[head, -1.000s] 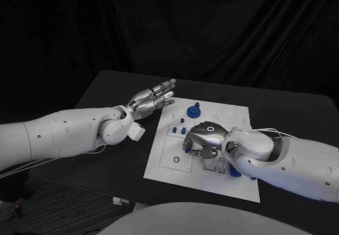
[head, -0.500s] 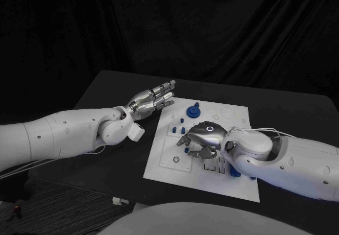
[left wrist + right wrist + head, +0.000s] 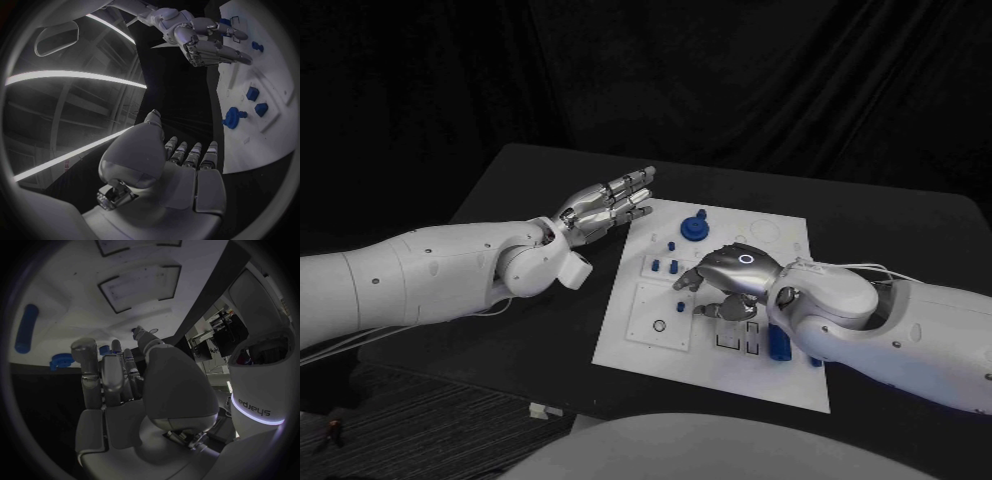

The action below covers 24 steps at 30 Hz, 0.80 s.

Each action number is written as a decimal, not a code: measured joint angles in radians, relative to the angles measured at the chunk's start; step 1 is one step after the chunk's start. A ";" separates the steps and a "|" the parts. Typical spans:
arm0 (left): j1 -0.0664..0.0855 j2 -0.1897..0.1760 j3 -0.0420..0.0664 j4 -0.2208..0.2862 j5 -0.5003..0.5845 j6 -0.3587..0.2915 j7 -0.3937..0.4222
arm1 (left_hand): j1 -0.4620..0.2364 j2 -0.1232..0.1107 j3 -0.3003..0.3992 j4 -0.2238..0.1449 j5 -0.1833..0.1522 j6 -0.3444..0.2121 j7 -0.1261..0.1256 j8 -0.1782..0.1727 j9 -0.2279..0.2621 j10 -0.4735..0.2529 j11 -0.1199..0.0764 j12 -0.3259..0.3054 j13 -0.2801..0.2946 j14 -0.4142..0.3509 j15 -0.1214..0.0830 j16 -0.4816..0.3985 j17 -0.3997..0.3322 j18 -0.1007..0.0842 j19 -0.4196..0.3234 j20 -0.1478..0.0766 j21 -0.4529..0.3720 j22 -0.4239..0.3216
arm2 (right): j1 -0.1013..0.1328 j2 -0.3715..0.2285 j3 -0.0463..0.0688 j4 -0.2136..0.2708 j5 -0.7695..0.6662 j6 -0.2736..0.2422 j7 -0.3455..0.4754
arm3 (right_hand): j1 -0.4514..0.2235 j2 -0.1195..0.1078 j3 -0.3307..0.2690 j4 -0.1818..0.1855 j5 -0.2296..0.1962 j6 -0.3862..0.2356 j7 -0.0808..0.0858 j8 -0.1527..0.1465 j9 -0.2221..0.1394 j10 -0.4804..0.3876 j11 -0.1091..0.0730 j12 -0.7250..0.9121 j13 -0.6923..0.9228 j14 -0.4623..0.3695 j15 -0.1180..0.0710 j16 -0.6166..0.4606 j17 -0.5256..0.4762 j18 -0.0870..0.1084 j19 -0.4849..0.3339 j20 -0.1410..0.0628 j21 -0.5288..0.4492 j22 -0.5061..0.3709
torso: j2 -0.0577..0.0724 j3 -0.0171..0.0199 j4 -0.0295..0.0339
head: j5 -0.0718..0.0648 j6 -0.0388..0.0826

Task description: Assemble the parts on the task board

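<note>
The white task board (image 3: 733,378) lies mid-table. My right hand (image 3: 726,282) hovers over its middle with fingers bent down and apart, and I see nothing between them. Near its fingertips lies a small blue part (image 3: 679,308). A blue gear-like part (image 3: 694,228) stands toward the board's far end, with two small blue pegs (image 3: 662,266) nearer. A long blue part (image 3: 777,343) lies beside the right wrist and appears as a long blue part (image 3: 26,327) in the right wrist view. My left hand (image 3: 607,205) floats open, fingers straight, off the board's far left corner.
Two black-outlined rectangular slots (image 3: 733,338) sit on the board just on the near side of the right hand. The black table (image 3: 531,330) spreads out around the board. My left forearm (image 3: 430,275) crosses the table's left side and my right forearm (image 3: 906,330) crosses the board's right edge.
My right hand has drawn back a little to the right. The left hand has barely moved.
</note>
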 measured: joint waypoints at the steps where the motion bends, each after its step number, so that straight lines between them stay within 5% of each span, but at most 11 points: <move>1: 0.000 -0.002 0.000 0.001 0.000 0.000 0.000 | 0.000 0.000 0.000 0.000 0.000 0.000 0.000 0.000 0.000 0.000 0.000 0.000 0.000 0.000 0.000 0.000 0.000 0.000 0.000 0.000 0.000 0.000 | 0.011 -0.018 0.000 0.010 0.004 -0.007 0.000 | -0.004 0.004 -0.006 0.006 0.000 0.004 0.003 0.000 0.001 -0.001 -0.001 0.005 0.002 0.000 0.000 0.000 0.000 0.000 0.000 0.000 0.000 0.000 | 0.000 0.0000 -0.0003 | -0.002 0.000; 3: 0.000 -0.007 0.000 0.003 0.000 0.000 0.000 | 0.000 0.000 -0.005 -0.001 -0.004 0.005 0.005 0.000 0.000 0.000 0.000 0.000 0.000 0.000 0.000 0.000 0.000 0.000 0.000 0.000 0.000 0.000 | 0.033 -0.049 0.000 0.027 0.018 -0.014 -0.002 | -0.050 0.017 -0.036 0.036 -0.002 0.022 0.025 0.006 0.001 -0.023 0.003 0.010 0.003 0.002 0.002 0.013 0.008 0.000 0.008 0.005 0.010 0.000 | 0.000 0.0000 -0.0012 | -0.009 0.000; 4: 0.000 -0.009 0.000 0.004 0.000 0.000 0.000 | -0.013 0.003 -0.018 0.003 -0.045 0.009 0.009 0.000 0.001 0.000 0.000 0.000 0.000 0.000 0.000 0.000 0.000 0.000 0.000 0.000 0.000 0.000 | 0.044 -0.064 0.001 0.034 0.029 -0.016 -0.004 | -0.088 0.025 -0.058 0.058 -0.002 0.022 0.045 0.006 0.000 -0.042 0.010 0.007 0.000 0.011 0.011 0.030 0.023 0.000 0.023 0.008 0.034 0.000 | 0.000 0.0000 -0.0020 | -0.015 0.000; 6: 0.000 -0.012 0.000 0.007 0.000 -0.002 0.000 | -0.094 0.015 -0.057 0.008 -0.193 0.011 0.011 0.000 0.002 0.000 0.000 0.005 0.001 0.000 0.000 0.000 0.000 0.000 0.000 0.000 0.000 0.000 | 0.065 -0.103 0.002 0.050 0.066 -0.016 -0.009 | -0.122 0.029 -0.084 0.084 -0.014 0.017 0.061 0.005 -0.002 -0.070 0.020 -0.002 -0.009 0.021 0.022 0.048 0.039 0.000 0.039 0.014 0.059 0.000 | 0.000 -0.0001 -0.0032 | -0.020 0.000; 8: 0.000 -0.014 0.000 0.008 0.000 -0.003 0.000 | -0.148 0.012 -0.085 0.007 -0.282 0.004 -0.001 0.000 0.002 -0.002 0.005 0.005 0.001 0.000 0.000 0.000 0.000 0.000 0.000 0.000 0.000 0.000 | 0.080 -0.144 0.002 0.064 0.107 -0.013 -0.019 | -0.141 0.028 -0.112 0.112 -0.028 -0.008 0.056 -0.004 -0.006 -0.103 0.031 -0.013 -0.021 0.027 0.027 0.054 0.043 0.000 0.047 0.022 0.070 0.000 | 0.000 -0.0003 -0.0043 | -0.023 0.000; 9: 0.000 -0.014 0.000 0.010 0.000 -0.004 0.001 | -0.167 0.007 -0.097 0.005 -0.296 0.004 -0.009 0.000 0.002 0.000 0.007 0.005 0.001 0.000 0.000 0.000 0.000 0.000 0.000 0.000 0.000 0.000 | 0.084 -0.162 0.002 0.069 0.123 -0.011 -0.023 | -0.141 0.028 -0.119 0.119 -0.031 -0.018 0.050 -0.005 -0.007 -0.112 0.033 -0.014 -0.023 0.027 0.027 0.054 0.044 0.000 0.047 0.022 0.070 0.000 | 0.000 -0.0004 -0.0046 | -0.024 0.000; 13: -0.001 -0.017 0.000 0.013 0.000 -0.010 0.002 | -0.200 0.001 -0.122 0.003 -0.304 -0.028 -0.043 0.000 -0.002 0.000 0.007 0.008 0.002 0.000 0.000 0.000 0.000 0.000 0.000 0.000 0.000 0.001 | 0.097 -0.219 0.001 0.073 0.176 -0.001 -0.045 | -0.141 0.028 -0.129 0.129 -0.027 -0.025 0.043 -0.006 -0.007 -0.122 0.037 -0.014 -0.024 0.027 0.027 0.069 0.054 0.000 0.050 0.025 0.077 0.000 | -0.001 -0.0014 -0.0062 | -0.030 0.000; 16: -0.001 -0.018 0.000 0.014 0.000 -0.014 0.002 | -0.200 0.001 -0.122 0.003 -0.304 -0.034 -0.049 0.000 -0.004 0.000 0.007 0.008 0.002 0.000 0.000 0.000 0.000 0.000 0.000 0.000 0.000 0.001 | 0.099 -0.240 0.001 0.068 0.190 0.010 -0.060 | -0.122 0.009 -0.147 0.147 -0.023 -0.042 0.021 -0.006 -0.007 -0.131 0.038 -0.014 -0.024 0.027 0.027 0.084 0.070 0.000 0.056 0.030 0.105 0.000 | -0.001 -0.0021 -0.0069 | -0.035 0.000; 20: -0.002 -0.018 0.000 0.014 0.000 -0.018 0.002 | -0.200 0.001 -0.122 0.003 -0.304 -0.034 -0.049 0.000 -0.004 0.000 0.007 0.008 0.002 0.000 0.000 0.000 0.000 0.000 0.000 0.000 0.000 0.002 | 0.097 -0.255 0.001 0.055 0.191 0.027 -0.074 | -0.100 0.005 -0.165 0.165 -0.024 -0.010 -0.036 -0.006 -0.004 -0.141 0.034 -0.014 -0.024 0.027 0.027 0.084 0.062 0.000 0.056 0.030 0.100 0.000 | -0.002 -0.0022 -0.0067 | -0.041 0.000; 24: -0.003 -0.017 0.000 0.014 0.000 -0.021 0.002 | -0.153 0.024 -0.094 -0.001 -0.265 -0.028 -0.055 0.000 -0.004 0.000 0.007 0.008 0.002 0.000 0.000 0.000 0.001 0.000 0.000 0.000 0.000 0.002 | 0.089 -0.259 0.001 0.040 0.187 0.038 -0.081 | -0.079 0.004 -0.166 0.166 -0.028 -0.007 -0.040 -0.004 -0.002 -0.141 0.034 -0.012 -0.024 0.027 0.027 0.084 0.060 0.000 0.052 0.027 0.097 0.000 | -0.002 -0.0018 -0.0071 | -0.044 0.000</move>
